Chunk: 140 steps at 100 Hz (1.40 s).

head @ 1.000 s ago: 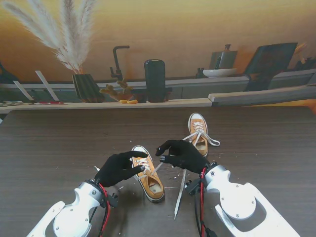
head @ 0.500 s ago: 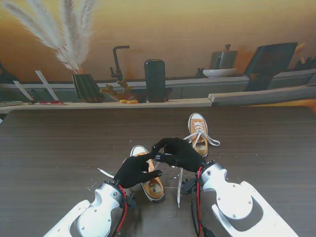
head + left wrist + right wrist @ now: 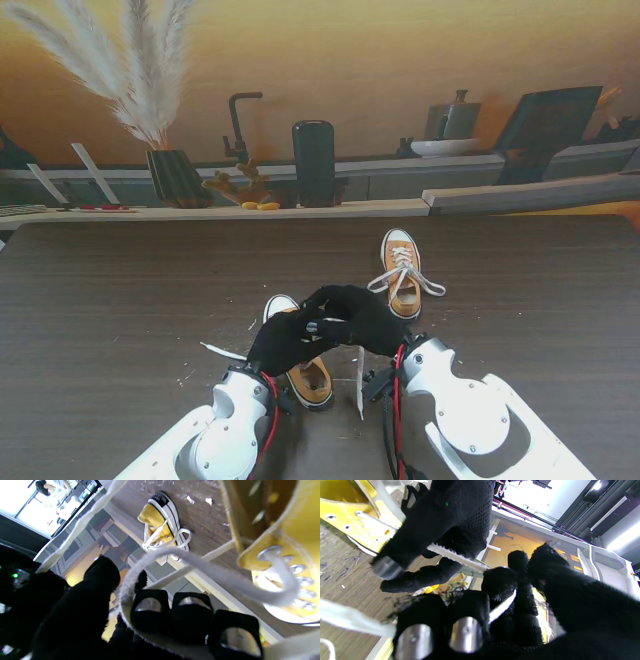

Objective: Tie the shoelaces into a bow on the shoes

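Over the near shoe [image 3: 305, 372], at the near middle of the surface [image 3: 120, 300], both hands meet w/ fingertips touching or almost so. Left hand [image 3: 285, 340] is curled, and a loop of white lace [image 3: 200, 567] runs from the eyelets around its fingers [image 3: 147, 610]; whether the thumb really clamps it I cannot tell. Right hand [image 3: 365, 315] is pressed close to it, and its wrist view shows a flat lace strand [image 3: 456, 557] going between the two hands and another piece [image 3: 501, 607] caught btw. its bent fingers, so it seems to pinch lace.

Step in hand, as I judge: forming or passing a loop on the near shoe, approx. mid-way of the bow; no finished bow is visible on it. Far shoe [image 3: 403, 270], to the right and well apart from the hands, has its laces already in a bow-like shape. One loose lace end [image 3: 360, 385] lies on the surface just right of the near shoe, another [image 3: 222, 351] to its left.

Next move prob. calls for keeping tension on the loop while the other hand takes the free strand across w/o slipping.
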### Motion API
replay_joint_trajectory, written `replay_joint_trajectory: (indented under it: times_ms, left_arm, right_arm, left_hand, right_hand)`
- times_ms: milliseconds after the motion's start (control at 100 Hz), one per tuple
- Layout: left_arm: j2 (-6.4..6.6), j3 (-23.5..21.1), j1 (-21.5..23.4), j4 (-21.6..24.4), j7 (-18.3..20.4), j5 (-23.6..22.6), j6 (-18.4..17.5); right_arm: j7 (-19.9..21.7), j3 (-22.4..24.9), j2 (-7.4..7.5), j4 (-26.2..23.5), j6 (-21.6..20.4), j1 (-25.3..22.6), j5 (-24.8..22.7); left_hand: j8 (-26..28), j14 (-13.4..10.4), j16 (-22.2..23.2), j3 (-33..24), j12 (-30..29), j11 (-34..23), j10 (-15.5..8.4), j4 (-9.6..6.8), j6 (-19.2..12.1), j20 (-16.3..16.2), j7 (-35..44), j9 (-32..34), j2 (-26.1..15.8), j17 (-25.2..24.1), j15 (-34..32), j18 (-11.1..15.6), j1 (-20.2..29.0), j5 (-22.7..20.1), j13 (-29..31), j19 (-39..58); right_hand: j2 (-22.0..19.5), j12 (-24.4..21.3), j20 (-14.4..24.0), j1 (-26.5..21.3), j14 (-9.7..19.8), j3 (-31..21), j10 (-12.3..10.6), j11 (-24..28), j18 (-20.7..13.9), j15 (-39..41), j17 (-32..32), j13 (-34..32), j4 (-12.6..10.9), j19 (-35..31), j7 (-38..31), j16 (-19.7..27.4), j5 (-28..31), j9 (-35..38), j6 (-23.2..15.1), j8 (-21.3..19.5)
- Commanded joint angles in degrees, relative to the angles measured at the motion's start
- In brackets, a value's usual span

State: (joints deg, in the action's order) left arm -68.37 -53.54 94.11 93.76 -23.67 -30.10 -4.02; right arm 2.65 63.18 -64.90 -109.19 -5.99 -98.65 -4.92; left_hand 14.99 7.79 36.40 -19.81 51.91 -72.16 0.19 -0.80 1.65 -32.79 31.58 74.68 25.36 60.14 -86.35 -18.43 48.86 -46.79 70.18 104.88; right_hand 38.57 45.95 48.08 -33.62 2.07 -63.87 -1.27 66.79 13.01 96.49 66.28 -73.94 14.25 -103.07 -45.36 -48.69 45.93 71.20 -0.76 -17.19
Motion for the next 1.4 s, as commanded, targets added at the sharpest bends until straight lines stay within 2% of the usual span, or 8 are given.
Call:
replay_joint_trajectory:
  times_ms: [0,330,490,740,960,1090,1240,1390]
  left_arm:
    - [-0.75,0.6,0.1,0.0,-1.9,-2.7,1.6]
    - [-0.88,-0.7,1.5,1.5,-3.5,-4.0,4.9]
    - [-1.0,-1.9,2.7,2.5,-4.2,-3.7,5.6]
    - [-0.74,-3.1,4.0,3.7,-3.8,-3.9,5.3]
    - [-0.35,-4.2,4.9,4.6,-2.6,-3.9,4.6]
    - [-0.11,-4.6,5.5,5.1,-1.9,-4.0,4.4]
    - [0.15,-5.2,6.1,5.6,-1.3,-4.3,4.0]
    - [0.35,-5.8,6.7,6.1,-0.8,-4.6,3.6]
  right_arm:
    - [1.0,0.1,0.3,-0.5,-0.7,-0.6,0.0]
    - [7.9,3.1,2.18,0.6,-3.6,-1.6,-0.5]
    - [13.2,4.7,3.59,2.1,-6.1,-0.9,-1.2]
    - [16.7,5.7,5.37,3.8,-10.9,0.5,-11.5]
    - [10.5,4.5,5.09,3.5,-9.6,0.8,-30.2]
    - [2.3,1.9,4.17,4.6,-5.3,1.3,-39.8]
    - [-6.6,-1.5,3.06,6.7,0.1,2.6,-45.1]
    - [-14.3,-4.3,1.89,9.6,3.1,4.2,-46.3]
  left_hand:
    - [0.0,-0.6,0.1,2.8,-0.8,-1.7,0.3,-0.88,-4.4,0.2,4.1,2.5,-2.8,1.5,-1.9,3.9,2.0,-2.2,2.8,9.5]
    - [17.6,-1.2,-0.3,4.1,-0.8,-2.0,-0.4,-0.42,-2.9,0.3,20.3,3.1,-8.3,1.6,-2.6,4.7,1.9,-0.2,2.8,10.3]
    - [19.5,-0.8,-0.4,3.6,-0.8,-2.0,-0.3,-0.37,-2.4,0.3,20.9,3.1,-8.5,1.6,-2.6,4.3,1.8,-0.1,2.8,10.3]
    - [19.4,-0.6,-0.4,3.5,-0.8,-2.0,-0.2,-0.22,-2.3,0.3,20.3,3.1,-8.6,1.5,-2.5,4.1,1.8,-0.1,2.8,10.2]
    - [18.9,-0.4,-0.5,3.5,-0.8,-1.9,-0.2,-0.12,-2.3,0.4,19.7,3.0,-8.6,1.5,-2.5,3.7,1.9,-0.2,2.8,10.1]
    - [18.8,-0.4,-0.5,3.6,-0.8,-1.9,-0.1,-0.15,-2.5,0.4,19.6,3.0,-8.4,1.5,-2.5,3.5,1.9,-0.2,2.8,10.1]
    - [18.4,-0.4,-0.5,3.6,-0.8,-1.9,0.0,-0.3,-2.5,0.4,19.3,3.0,-8.2,1.5,-2.5,3.4,1.9,-0.3,2.8,10.0]
    - [17.0,-0.4,-0.5,3.7,-0.8,-1.9,0.0,-0.79,-3.0,0.4,18.4,3.0,-7.5,1.5,-2.4,3.4,1.5,-0.5,2.8,10.0]
  right_hand:
    - [-0.1,0.7,-0.1,-1.7,2.7,-1.8,0.4,0.2,-0.2,2.5,1.8,-1.5,1.4,-14.6,-1.2,0.6,-1.7,0.3,-1.6,1.4]
    - [0.1,0.7,-0.2,-1.6,2.7,-0.8,0.0,0.1,-0.1,2.4,1.8,-1.5,2.0,-14.5,-3.9,0.6,-0.4,0.5,-2.7,1.4]
    - [-0.6,1.0,-0.8,-2.6,2.7,-0.1,-0.3,-0.3,0.1,0.5,1.5,-1.5,1.9,-12.8,-5.5,1.6,-0.7,-1.4,-5.1,2.6]
    - [-2.5,2.2,-3.4,-5.1,1.1,0.7,-0.6,-1.6,2.5,-6.4,0.4,-1.6,1.4,-4.8,-5.3,6.8,1.5,-10.3,-10.5,7.2]
    - [-4.2,3.2,-4.9,-5.3,0.0,0.4,-0.6,-1.0,4.6,-10.2,-0.4,-1.6,1.0,0.3,-2.0,10.3,0.8,-15.6,-10.3,10.3]
    - [-5.7,3.5,-4.9,-5.8,-0.4,1.1,-0.8,-0.1,5.3,-11.0,-1.2,-1.6,1.0,1.5,2.5,11.5,-1.9,-17.0,-7.5,12.1]
    - [-6.6,3.2,-3.6,-6.3,-1.2,2.3,-1.0,0.4,5.7,-13.7,-4.2,-1.5,1.0,4.6,12.2,13.9,-7.8,-19.1,-3.6,7.5]
    - [-5.0,1.3,-3.0,-3.3,-3.3,1.6,-0.6,-1.3,5.8,-21.3,-12.7,2.9,1.6,11.2,12.9,15.8,-18.0,-25.1,-0.9,6.2]
